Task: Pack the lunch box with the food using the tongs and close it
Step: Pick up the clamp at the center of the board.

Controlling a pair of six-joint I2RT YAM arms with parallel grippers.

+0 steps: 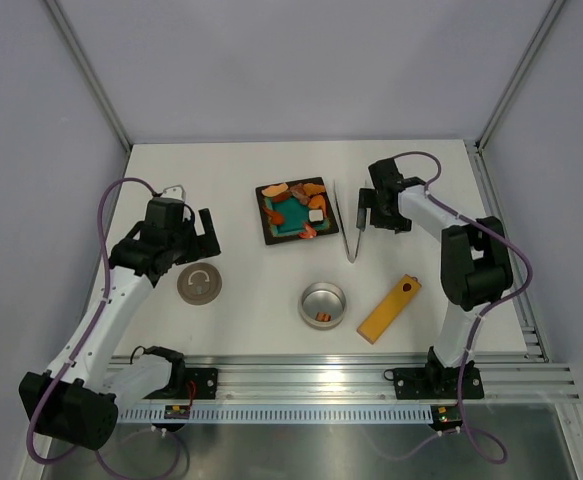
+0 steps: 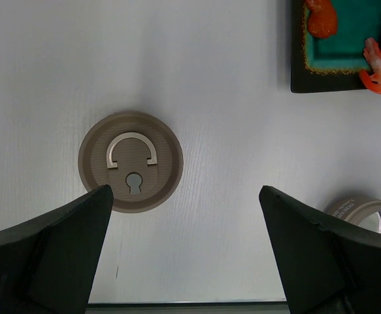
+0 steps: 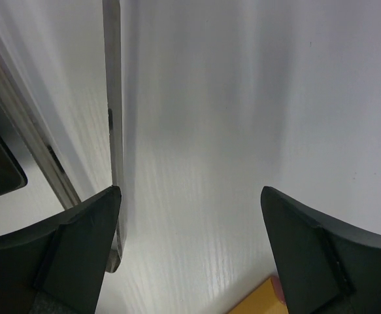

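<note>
The lunch box point(image 1: 322, 304), a round silver tin, stands open near the front centre with a small orange piece of food inside; its rim point(image 2: 365, 209) shows in the left wrist view. Its grey-brown lid point(image 1: 200, 285) point(image 2: 131, 162) lies flat to the left. More food point(image 1: 293, 205) sits on the square black plate point(image 1: 267, 232). The tongs point(image 1: 347, 225) point(image 3: 114, 118) lie on the table right of the plate. My right gripper point(image 1: 364, 212) point(image 3: 190, 190) is open just right of them, holding nothing. My left gripper point(image 1: 207, 232) point(image 2: 185, 190) hangs open over bare table beside the lid.
A long yellow-orange flat bar point(image 1: 389, 308) point(image 3: 263, 302) lies diagonally right of the tin. The plate's corner point(image 2: 327, 82) carries an orange shrimp-like piece point(image 2: 378, 69). The table's near edge and rail run along the bottom of the top view.
</note>
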